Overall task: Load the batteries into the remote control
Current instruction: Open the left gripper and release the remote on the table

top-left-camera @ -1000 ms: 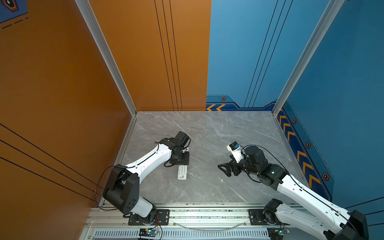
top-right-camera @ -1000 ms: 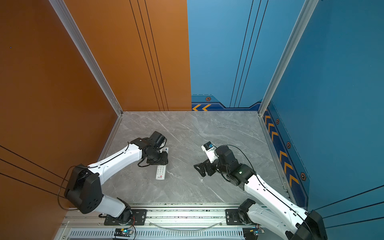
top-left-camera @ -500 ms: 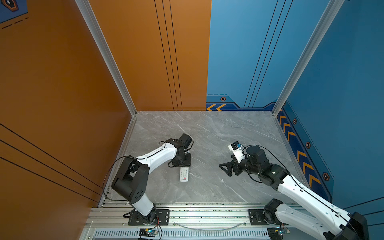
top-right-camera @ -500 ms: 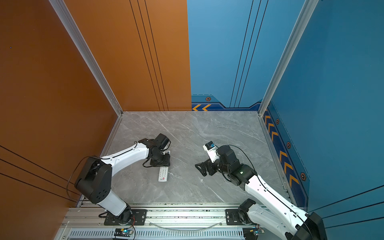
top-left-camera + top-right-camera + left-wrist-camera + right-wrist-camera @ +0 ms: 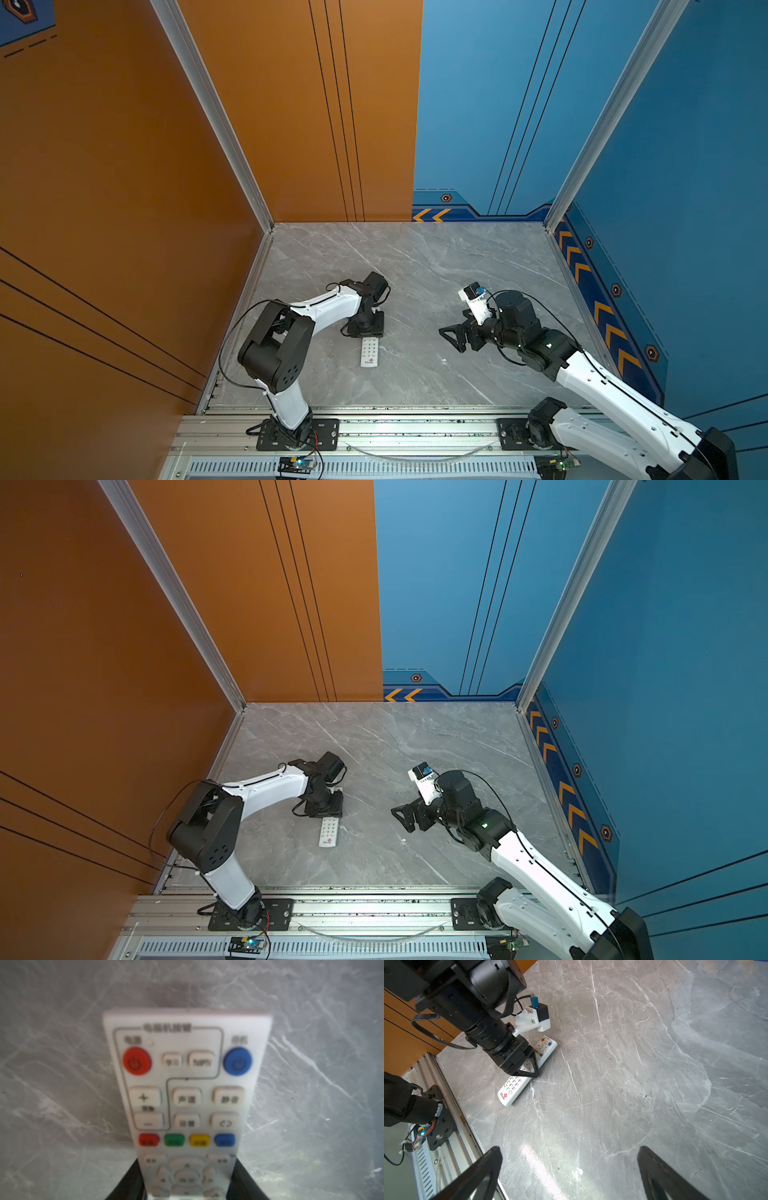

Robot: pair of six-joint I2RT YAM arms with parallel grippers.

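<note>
Our left end effector [image 5: 529,1070] pinches the face-up remote control [image 5: 510,1088]; our right end effector [image 5: 570,1149] hangs spread and empty; batteries unseen, loading not begun.

Bright even light; left wrist view blurred; glare on tabletop [image 5: 535,1163].

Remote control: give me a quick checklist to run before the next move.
1. Grip: left gripper straddles the remote control, fingers on both long edges: ok.
2. Battery side up: not ok; the buttons face up.
3. right gripper open and empty: ok.
4. Location of batteries: cannot tell; none visible in any view.
5. Grippers apart: ok; the right one is off to the side.
</note>
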